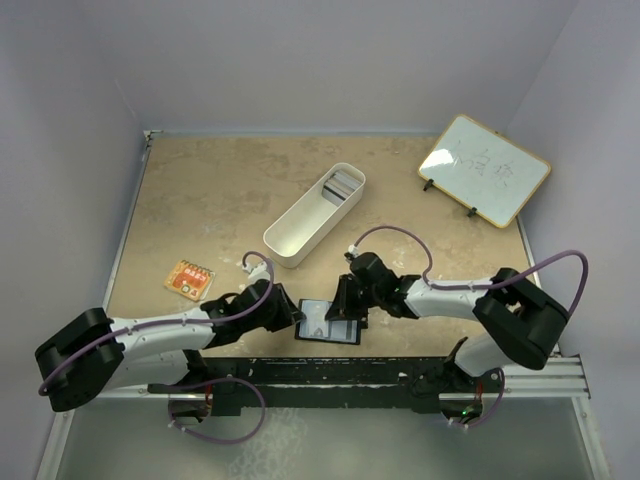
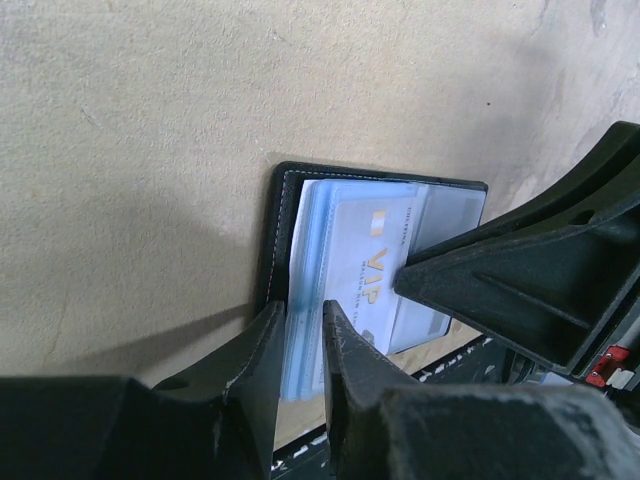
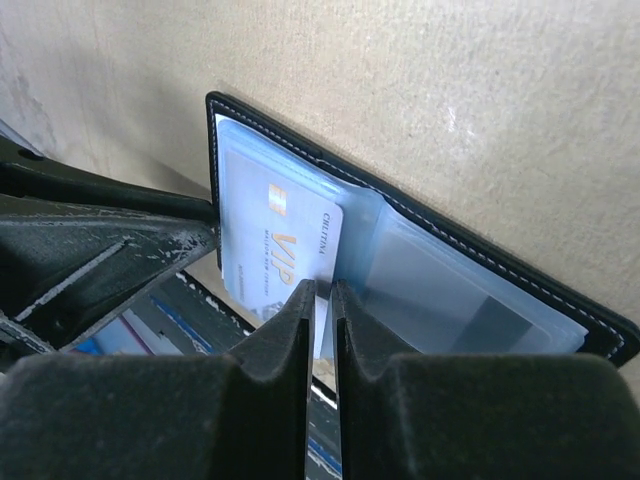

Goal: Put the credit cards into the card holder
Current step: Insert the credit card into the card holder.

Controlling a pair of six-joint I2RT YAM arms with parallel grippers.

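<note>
Now my left pincer [image 2: 301,322] clamps the open card holder [image 2: 281,195] by its clear sleeves [image 2: 312,215], steadying it at the tabletop's [image 2: 150,120] near edge. My right pincer [image 3: 322,298], clenched on the VIP card [image 3: 280,245], holds it partly inside a pocket, ready to push it deeper.

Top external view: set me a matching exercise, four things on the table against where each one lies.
Things:
1. long white oblong plastic tray
2. white-faced board with a wooden frame
3. small orange-yellow patterned card
4. open black folding card holder

Places:
A. near edge, centre
B. far right corner
C. mid-table, lying slantwise
D. left side, on its own

Pairs: 1-C, 2-B, 3-D, 4-A
</note>
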